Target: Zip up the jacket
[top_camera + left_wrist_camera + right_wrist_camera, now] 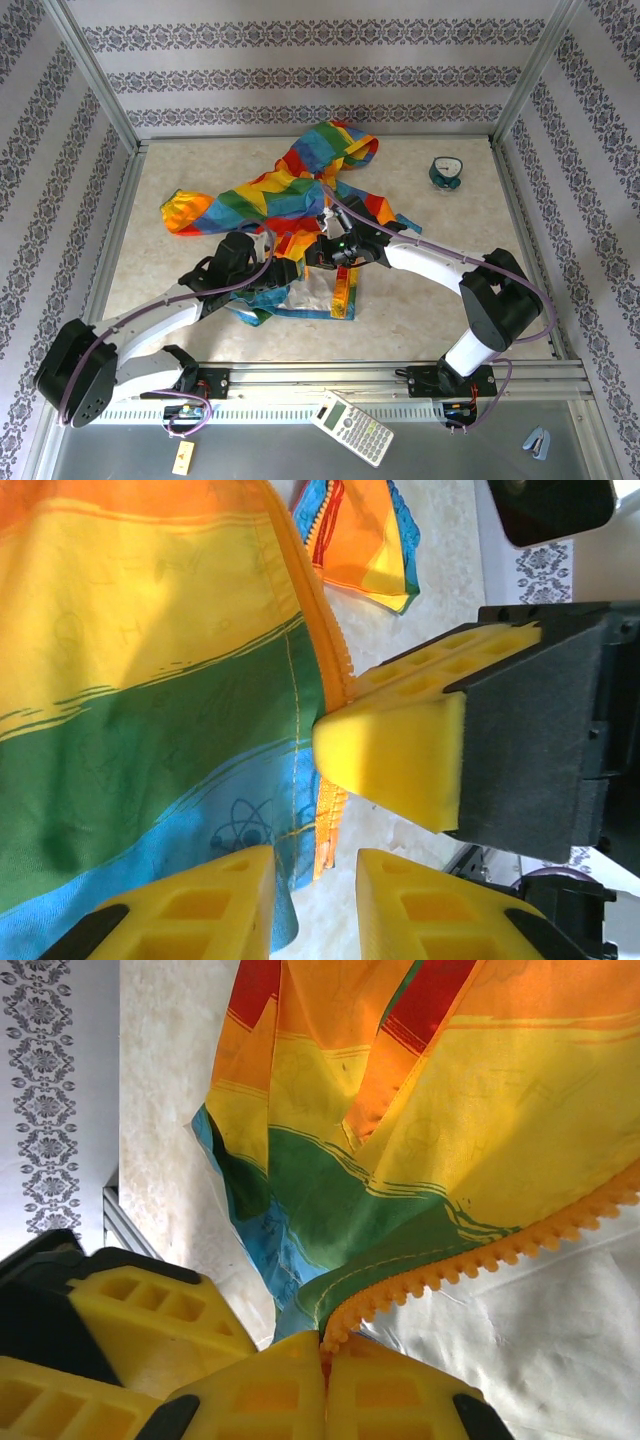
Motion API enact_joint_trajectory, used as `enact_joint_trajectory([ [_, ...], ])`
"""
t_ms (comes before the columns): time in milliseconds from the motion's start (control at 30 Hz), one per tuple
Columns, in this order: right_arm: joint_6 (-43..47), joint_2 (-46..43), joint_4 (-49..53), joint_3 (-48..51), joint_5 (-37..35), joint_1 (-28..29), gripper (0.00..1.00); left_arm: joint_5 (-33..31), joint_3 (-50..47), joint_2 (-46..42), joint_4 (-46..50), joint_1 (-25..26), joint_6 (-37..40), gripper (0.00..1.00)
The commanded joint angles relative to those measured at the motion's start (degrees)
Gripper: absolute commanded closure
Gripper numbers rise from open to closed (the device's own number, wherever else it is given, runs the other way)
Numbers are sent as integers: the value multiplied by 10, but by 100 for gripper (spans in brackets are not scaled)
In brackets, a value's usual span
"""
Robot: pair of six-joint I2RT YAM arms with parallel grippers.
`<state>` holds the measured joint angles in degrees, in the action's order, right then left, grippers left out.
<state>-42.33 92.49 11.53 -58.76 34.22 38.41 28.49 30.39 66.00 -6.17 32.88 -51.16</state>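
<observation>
The jacket (290, 190) is lying mid-table (430, 300), spreading from the centre toward the back, its open front nearest the arms. The right claw (325, 1352) is clamping the end of 1 orange zipper edge (480, 1255). The left claw (315, 868) is standing parted around that same edge, just beside the right claw's finger, and is pinching nothing.

The main risk, as I am judging it, is the left claw closing on bare tape or loose cloth (I cannot tell where the slider is) and dragging the jacket instead of running the zip. The fabric is soft, so any pull that the right claw is not opposing is likely to bunch the front and jam the teeth. The 2 claws are also working very close together, so a bump could knock the held edge free.

The jacket is showing broad red, orange, yellow, green and blue stripes. Pale lining is showing at the front, and 1 sleeve is stretching out to the left.
</observation>
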Motion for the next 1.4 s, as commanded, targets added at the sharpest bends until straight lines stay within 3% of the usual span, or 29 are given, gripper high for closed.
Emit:
enact_joint_trajectory([
  [0, -12, -14, -13, -17, 16, 6, 100, 31, -20, 8, -90, 0, -39, 76],
  [167, -16, -11, -19, -16, 20, 5, 100, 31, -29, 9, -96, 0, -44, 70],
  [467, -21, -12, -18, -15, 23, 5, 100, -27, -38, -6, -42, -1, -47, 59],
  [767, -40, -6, -40, -14, 42, 5, 100, 1, -59, 6, -138, -1, -85, 60],
  [900, -47, 0, -51, -14, 46, 4, 100, 13, -86, 23, -237, -4, -126, 60],
  [1000, -52, 4, -56, -14, 48, 4, 100, 22, -94, 35, -282, -6, -145, 65],
  [1333, -49, 4, -55, -13, 44, 3, 100, 32, -108, 33, -305, -11, -151, 100],
  [1367, -49, 5, -53, -12, 42, 3, 100, 32, -110, 33, -308, -12, -151, 100],
])
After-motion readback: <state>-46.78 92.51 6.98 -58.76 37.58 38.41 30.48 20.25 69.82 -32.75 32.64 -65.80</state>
